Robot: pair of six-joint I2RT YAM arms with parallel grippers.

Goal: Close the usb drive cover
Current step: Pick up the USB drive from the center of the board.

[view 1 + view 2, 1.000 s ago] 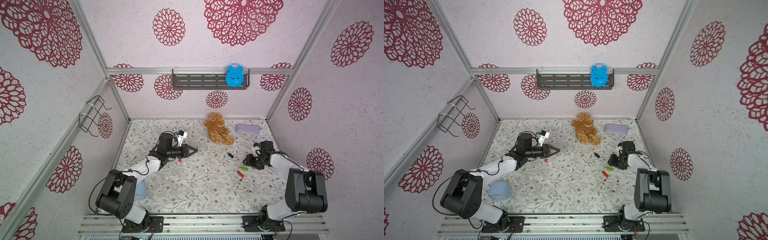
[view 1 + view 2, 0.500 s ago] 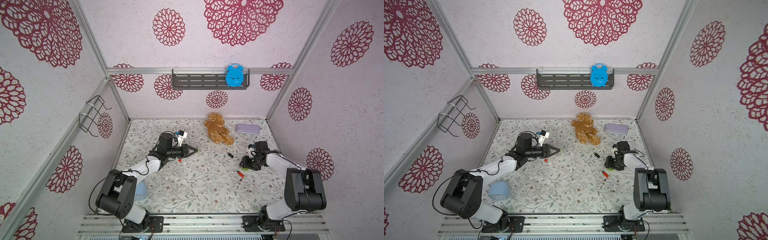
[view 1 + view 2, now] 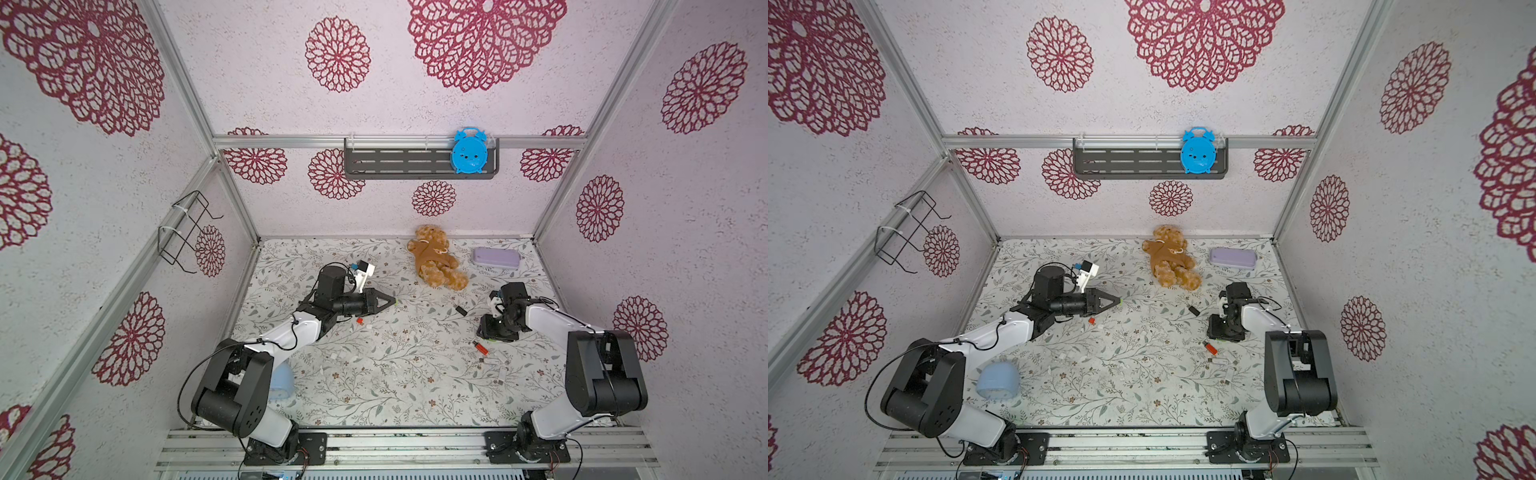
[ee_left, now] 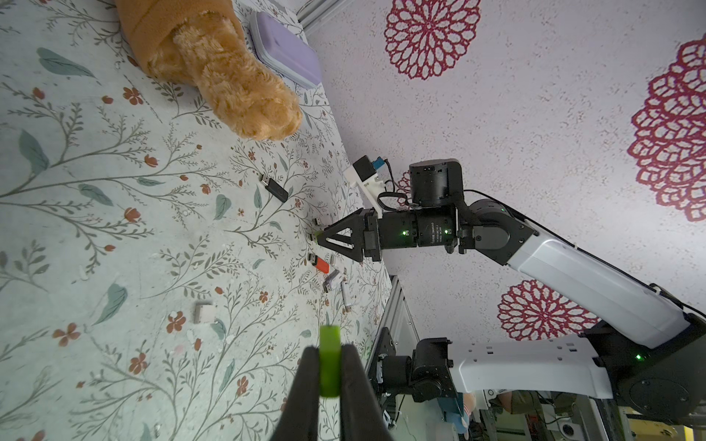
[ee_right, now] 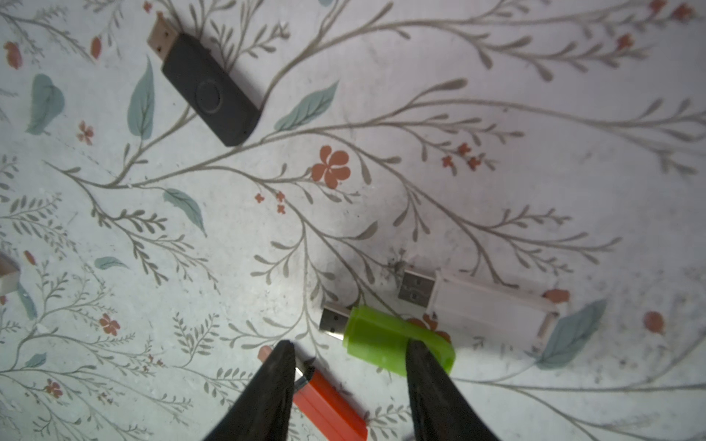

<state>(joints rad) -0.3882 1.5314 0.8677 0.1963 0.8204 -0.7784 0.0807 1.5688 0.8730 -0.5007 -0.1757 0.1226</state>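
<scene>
A brown plush teddy bear (image 3: pixel 434 262) lies at the back of a floral-patterned table (image 3: pixel 374 374). On the bear's left-arm side and nearer the robot's bases, the left gripper (image 3: pixel 390 302) has its black fingers clamped on a small lime-green plastic cap (image 4: pixel 330 361), which pokes out past the fingertips. On the bear's right-arm side, also nearer the bases, the lime-green usb drive (image 5: pixel 378 336) lies flat on the table with its metal plug bare. The right gripper (image 5: pixel 350 343) points down over it with its fingers apart. One fingertip overlaps the drive's rear end, and the other overlaps the plug end of an orange usb drive (image 5: pixel 328 404). Whether either tip touches anything cannot be told. A white usb drive (image 5: pixel 485 303) lies just beside the green one. A black swivel usb drive (image 5: pixel 210 89) lies between the green drive and the bear.
</scene>
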